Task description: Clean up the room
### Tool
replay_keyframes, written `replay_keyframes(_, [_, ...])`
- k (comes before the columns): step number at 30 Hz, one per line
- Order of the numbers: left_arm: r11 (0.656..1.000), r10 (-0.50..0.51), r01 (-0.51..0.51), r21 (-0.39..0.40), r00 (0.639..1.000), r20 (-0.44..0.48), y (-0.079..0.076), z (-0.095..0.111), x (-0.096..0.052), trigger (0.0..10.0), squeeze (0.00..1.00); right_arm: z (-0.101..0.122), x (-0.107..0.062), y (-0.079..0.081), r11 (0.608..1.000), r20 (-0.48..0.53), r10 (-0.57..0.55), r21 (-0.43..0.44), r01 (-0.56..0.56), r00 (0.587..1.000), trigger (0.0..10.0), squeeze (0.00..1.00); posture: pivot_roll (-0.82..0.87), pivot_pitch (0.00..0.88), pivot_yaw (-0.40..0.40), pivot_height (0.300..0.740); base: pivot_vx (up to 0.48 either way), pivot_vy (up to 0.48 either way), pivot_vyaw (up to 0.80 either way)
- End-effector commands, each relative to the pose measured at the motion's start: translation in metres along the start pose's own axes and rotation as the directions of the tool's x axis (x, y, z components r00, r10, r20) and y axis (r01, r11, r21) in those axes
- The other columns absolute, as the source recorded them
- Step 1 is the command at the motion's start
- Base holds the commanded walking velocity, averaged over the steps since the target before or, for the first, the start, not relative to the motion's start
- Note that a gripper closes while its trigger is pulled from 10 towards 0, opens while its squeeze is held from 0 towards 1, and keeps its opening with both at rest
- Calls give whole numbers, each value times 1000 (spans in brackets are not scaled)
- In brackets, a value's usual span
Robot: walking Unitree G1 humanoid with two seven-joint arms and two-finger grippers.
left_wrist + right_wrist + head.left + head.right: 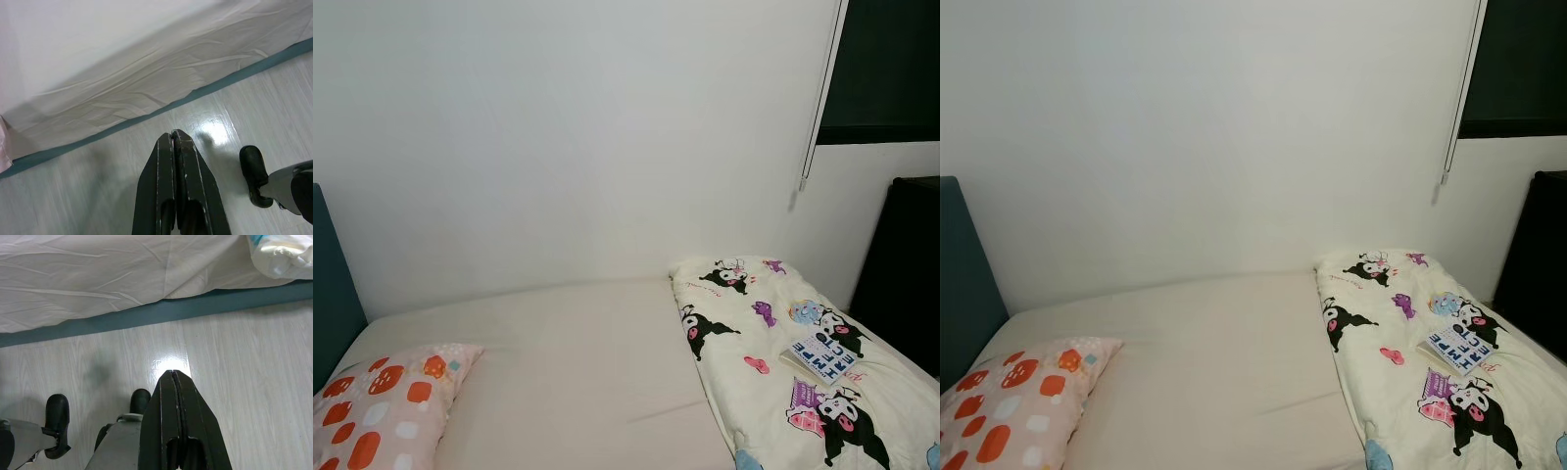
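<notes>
Bed [558, 362], covered by a smooth cream sheet, stands against the far white wall [558, 137] and spans the scene from left to right. A dark teal headboard [331, 284] rises at its left end. On the right part of the bed lies a cream quilt [783, 362] printed with black, purple and pink cartoon figures, running from the far side to the near edge. At the near left corner rests a pink pillow [382, 406] with orange and white blotches. A small book [822, 357] with a blue and white cover lies on the quilt, toward the right. Both arms hang beside the bed over pale wood floor [244, 382]: the left gripper [174, 139] and right gripper [171, 377] each have their fingers pressed together, holding nothing.
</notes>
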State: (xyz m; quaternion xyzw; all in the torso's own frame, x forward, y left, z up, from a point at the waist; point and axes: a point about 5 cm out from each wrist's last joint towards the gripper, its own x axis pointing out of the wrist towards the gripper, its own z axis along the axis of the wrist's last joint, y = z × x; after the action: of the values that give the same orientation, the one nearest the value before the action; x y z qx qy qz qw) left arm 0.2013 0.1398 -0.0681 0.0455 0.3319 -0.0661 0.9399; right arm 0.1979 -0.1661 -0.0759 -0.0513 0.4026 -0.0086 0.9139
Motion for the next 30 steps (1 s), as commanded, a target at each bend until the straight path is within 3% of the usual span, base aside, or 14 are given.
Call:
replay_keyframes(1, [1000,-14,14,-15,1000,2,-2,-1,-1,10000,0,-2,0,1,1000,-11,4,-4,-4,1000,10000,0,29,0,-17,740,0,0,0])
replay_keyframes(13, [999,-49,49,8,999,6,-6,2,1,10000,0,3,1,2,1000,7,11,-8,-11,1000,10000,0,31,0,-18,740,0,0,0])
replay_keyframes(22, [998,-61,61,-30,998,-1,-5,3,2,10000,0,5,1,3,1000,17,13,-15,-12,1000,10000,0,32,0,-22,740,0,0,0])
replay_keyframes(25, [1000,2,-2,-7,1000,24,4,9,4,10000,0,13,2,1,1000,61,1,-11,0,998,10000,0,28,0,-21,740,0,0,0])
replay_keyframes(30, [995,78,-74,-63,995,59,20,20,6,10000,0,40,5,-1,999,176,-8,50,-1,984,10000,0,16,18,-15,740,0,0,0])
